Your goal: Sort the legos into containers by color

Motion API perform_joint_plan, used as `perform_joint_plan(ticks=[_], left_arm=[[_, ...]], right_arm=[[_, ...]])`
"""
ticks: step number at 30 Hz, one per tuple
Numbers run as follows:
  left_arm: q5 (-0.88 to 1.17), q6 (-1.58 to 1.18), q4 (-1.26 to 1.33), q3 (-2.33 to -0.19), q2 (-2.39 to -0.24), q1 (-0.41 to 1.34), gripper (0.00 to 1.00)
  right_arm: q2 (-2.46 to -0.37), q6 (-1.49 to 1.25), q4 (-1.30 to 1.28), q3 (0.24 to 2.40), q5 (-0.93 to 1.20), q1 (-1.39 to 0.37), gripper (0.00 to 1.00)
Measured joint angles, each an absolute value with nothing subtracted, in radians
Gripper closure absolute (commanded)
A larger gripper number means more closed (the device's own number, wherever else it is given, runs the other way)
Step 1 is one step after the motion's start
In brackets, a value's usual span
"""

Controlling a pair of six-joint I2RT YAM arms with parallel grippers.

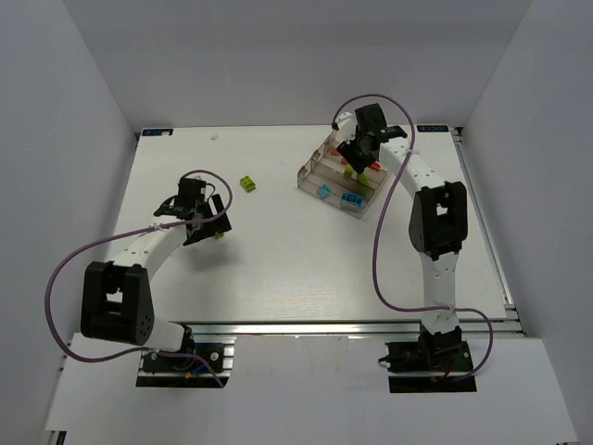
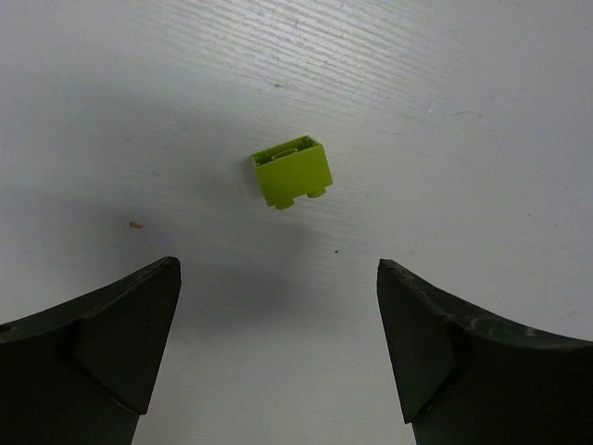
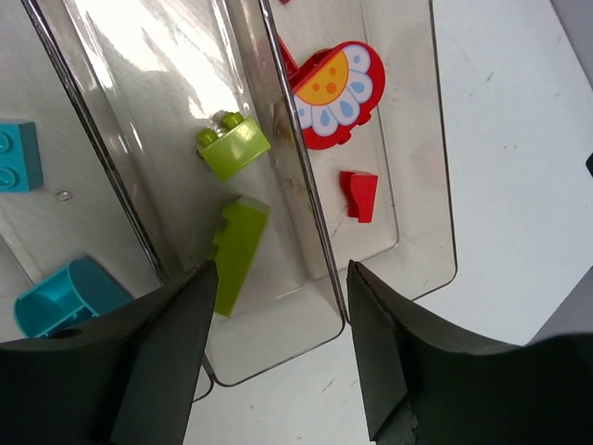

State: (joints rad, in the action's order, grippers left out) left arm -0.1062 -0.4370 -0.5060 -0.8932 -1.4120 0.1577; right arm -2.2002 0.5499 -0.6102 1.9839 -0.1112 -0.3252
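1. While the sort was partway done by my judgement, the table (image 1: 278, 278) had plenty of bare room between my two arms. Its edges were well off from both grippers.
2. The clear tray (image 1: 308, 174) sat just right of centre on it. Cyan pieces (image 3: 18, 156), lime pieces (image 3: 233, 146) and red pieces (image 3: 332, 93) each lay in their own lane.
3. My right gripper (image 3: 278, 278) hung over the tray's end, fingers apart and nothing in them, above the wall between the lime and red lanes. It had clear room to lift straight up.
4. My left gripper (image 2: 278, 278) was low over the table, jaws wide apart, empty.
5. A lime brick (image 2: 294, 172) lay on its side ahead of my left fingers, not between them and touching nothing. I judged this the pickup step: ease forward to straddle it, close, then carry it to the lime lane.
6. Overhead, a loose lime lego (image 1: 247, 184) sat between my left gripper and the tray. I couldn't tell if it was the same one.
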Motion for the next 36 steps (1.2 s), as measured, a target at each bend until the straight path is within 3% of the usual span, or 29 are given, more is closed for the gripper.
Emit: perform_joint_plan(ticks=[4,7,8,13,18,24,25,28,29,31,32,36], left_arm=[[-0.090,-0.444,-0.508,-0.894,-1.437,0.139,0.04],[-0.082,-0.450,-0.508,-0.900,-1.443,0.133,0.05],[-0.080,-0.451,-0.508,-0.907,-1.452,0.133,0.07],[-0.065,-0.456,-0.502,-0.958,-1.539,0.133,0.16],[-0.076,-0.472,-0.511,-1.034,-1.661,0.133,0.29],[-0.109,-0.492,-0.526,-1.076,-1.745,0.134,0.46],[-0.115,-0.495,-0.527,-1.081,-1.755,0.134,0.57],[-0.121,-0.500,-0.527,-1.090,-1.762,0.140,0.75],[-0.120,-0.501,-0.527,-1.090,-1.762,0.142,0.86],[-0.119,-0.503,-0.529,-1.090,-1.761,0.146,0.95],[-0.115,-0.502,-0.528,-1.091,-1.760,0.146,1.00],[0.002,-0.469,-0.499,-1.098,-1.729,0.156,1.00]], right_arm=[[-2.200,0.541,-0.620,1.980,-0.089,-0.313,0.45],[-2.157,0.510,-0.569,1.906,-0.057,-0.302,0.90],[-2.112,0.493,-0.548,1.839,-0.033,-0.299,1.00],[-1.673,0.344,-0.298,1.347,0.142,-0.278,1.00],[-1.330,0.214,-0.103,1.149,0.368,-0.270,0.88],[-1.177,0.141,0.004,1.005,0.536,-0.249,0.82],[-1.173,0.134,0.007,0.991,0.555,-0.240,0.81],[-1.172,0.111,0.019,0.963,0.588,-0.214,0.76],[-1.172,0.108,0.023,0.955,0.598,-0.204,0.62],[-1.172,0.092,0.031,0.944,0.611,-0.188,0.48],[-1.171,0.085,0.036,0.938,0.616,-0.179,0.32],[-1.167,0.053,0.059,0.924,0.611,-0.147,0.28]])
